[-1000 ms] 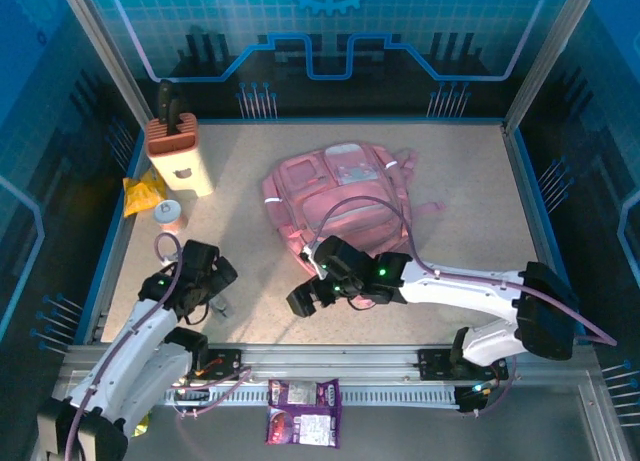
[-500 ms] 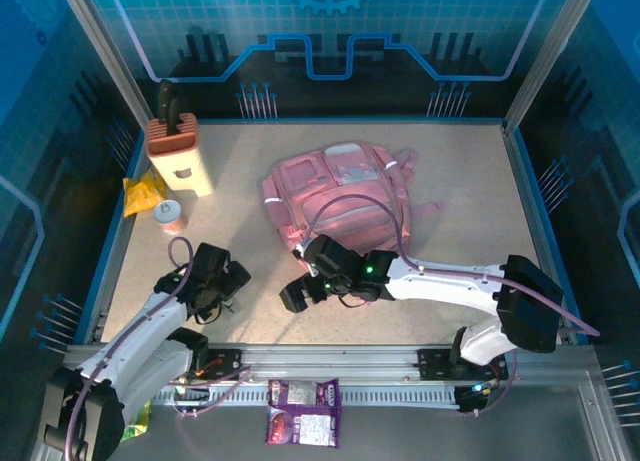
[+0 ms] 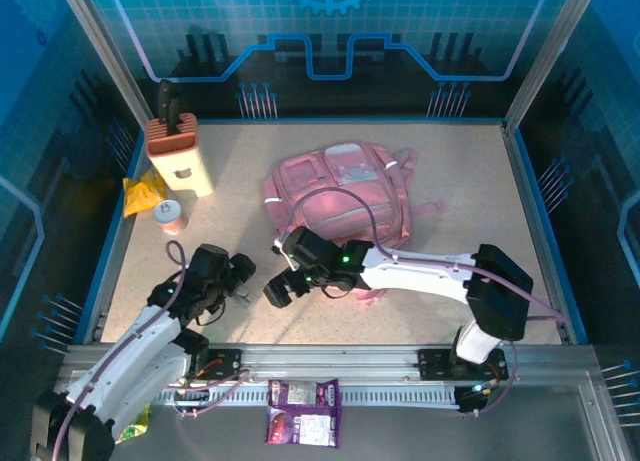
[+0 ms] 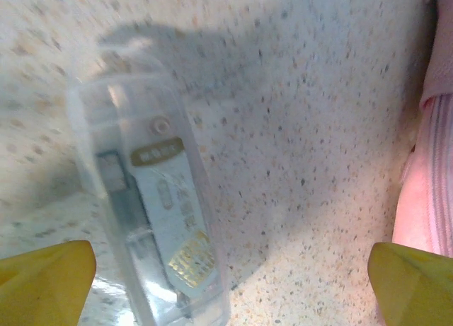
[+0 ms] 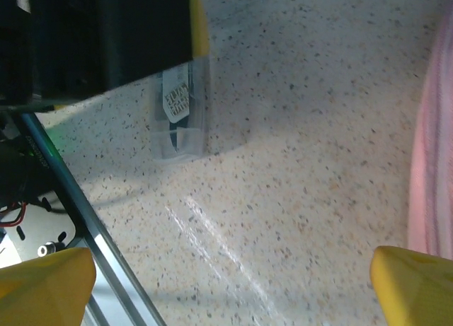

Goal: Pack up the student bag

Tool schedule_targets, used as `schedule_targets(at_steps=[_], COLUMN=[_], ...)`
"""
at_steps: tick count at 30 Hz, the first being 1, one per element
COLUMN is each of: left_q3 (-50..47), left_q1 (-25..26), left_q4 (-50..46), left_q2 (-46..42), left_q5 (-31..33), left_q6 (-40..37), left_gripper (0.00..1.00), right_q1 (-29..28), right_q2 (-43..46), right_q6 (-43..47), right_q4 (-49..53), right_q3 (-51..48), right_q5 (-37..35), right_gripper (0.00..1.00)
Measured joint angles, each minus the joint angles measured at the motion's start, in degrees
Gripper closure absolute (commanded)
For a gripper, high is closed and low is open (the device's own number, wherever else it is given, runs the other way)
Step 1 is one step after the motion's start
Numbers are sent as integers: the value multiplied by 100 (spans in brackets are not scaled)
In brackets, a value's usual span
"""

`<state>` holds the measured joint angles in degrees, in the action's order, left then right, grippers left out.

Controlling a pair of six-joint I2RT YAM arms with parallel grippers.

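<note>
The student bag [image 3: 340, 196], pink with pale trim, lies flat in the middle of the table; its edge shows in the left wrist view [image 4: 432, 170] and the right wrist view [image 5: 433, 142]. A small clear plastic box [image 4: 148, 213] with a printed label lies on the table left of the bag. My left gripper [image 3: 238, 274] hovers over it, open; the box sits just inside the left yellow fingertip [image 4: 42, 283]. My right gripper [image 3: 279, 288] is open close beside, over bare table [image 5: 226, 287], facing the clear box [image 5: 180, 114] and the left gripper's black body [image 5: 99, 36].
At the back left stand a beige holder with a brown top [image 3: 180, 156], a yellow packet [image 3: 143, 193] and a small jar [image 3: 168, 216]. A purple packet [image 3: 305, 413] lies on the front rail. The table's metal front edge [image 5: 64, 191] runs close to the box.
The right arm has swung left along the bag's near edge towards the left gripper. The left gripper has shifted right, over the clear box. Both stayed open.
</note>
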<state>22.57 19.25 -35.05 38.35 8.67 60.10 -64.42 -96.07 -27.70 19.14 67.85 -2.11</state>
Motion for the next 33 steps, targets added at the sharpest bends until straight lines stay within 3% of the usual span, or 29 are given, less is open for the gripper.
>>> schedule_targets(at_steps=[7,16,20,28,33], left_q3=[365,756,914,1115,1115], left_q1=[-782,-1934,-2212,-2830,-2940], left_q4=[-634,-535,-459,-319,-321], left_q2=[-540,310,520,579,586], left_q5=[310,-122,-321,-691,-839], left_q6=[-518,-1178,-1364,-1598,-1670], left_gripper=[1,1,1,1,1], right_q1=[-385,-669,-669,-702,-758], right_q2=[-1163,-2312,-2660,-3182,-3469], right_q6=[365,372,208,-243,-455], right_q4=[474,986,1209,1510,1646], right_q3=[1134,2251,2643,3252,3547], right_q5=[-72,-348,-428,-693,-905], right_gripper=[10,15,19,17,20])
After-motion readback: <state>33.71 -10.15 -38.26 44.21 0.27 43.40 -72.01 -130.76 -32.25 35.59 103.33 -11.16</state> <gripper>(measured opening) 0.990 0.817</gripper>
